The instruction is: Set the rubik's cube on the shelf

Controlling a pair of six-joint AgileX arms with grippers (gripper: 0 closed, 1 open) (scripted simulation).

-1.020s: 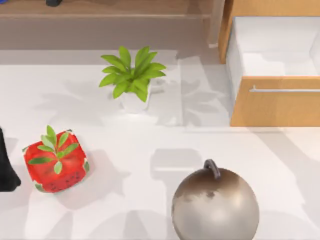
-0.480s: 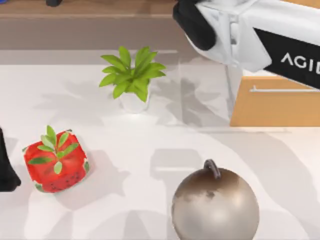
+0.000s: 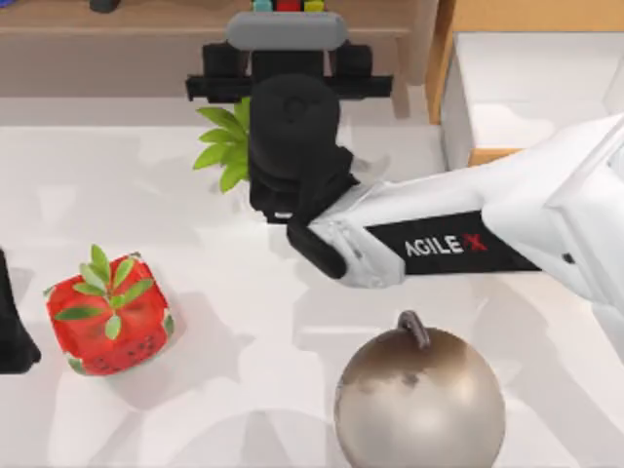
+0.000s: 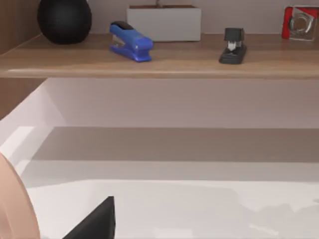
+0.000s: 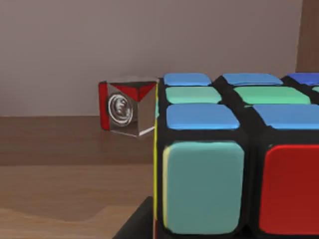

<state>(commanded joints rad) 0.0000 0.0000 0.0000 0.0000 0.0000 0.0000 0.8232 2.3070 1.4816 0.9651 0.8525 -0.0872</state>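
The rubik's cube (image 5: 234,164), coloured squares on a black grid, looms close in the right wrist view over the brown shelf (image 5: 65,164). From above, its squares (image 3: 285,5) peek out at the shelf (image 3: 127,18) along the far edge. My right gripper (image 3: 288,29) reaches in from the right and is shut on the cube; a black finger (image 5: 134,224) lies against its side. Whether the cube touches the board I cannot tell. My left arm (image 3: 10,327) is parked at the left edge, and its wrist view faces the shelf (image 4: 164,62).
A potted plant (image 3: 219,146) sits partly under my right arm. A red strawberry block (image 3: 107,317) is at the left, a metal ball (image 3: 419,400) at the front, an open drawer (image 3: 507,97) at the right. On the shelf stand a blue stapler (image 4: 130,42), a black stapler (image 4: 233,47) and a red-and-clear cube (image 5: 124,107).
My right arm has swung in from the upper right, crossed over the plant, and brought its gripper with the cube to the shelf's edge. The other objects have stayed put.
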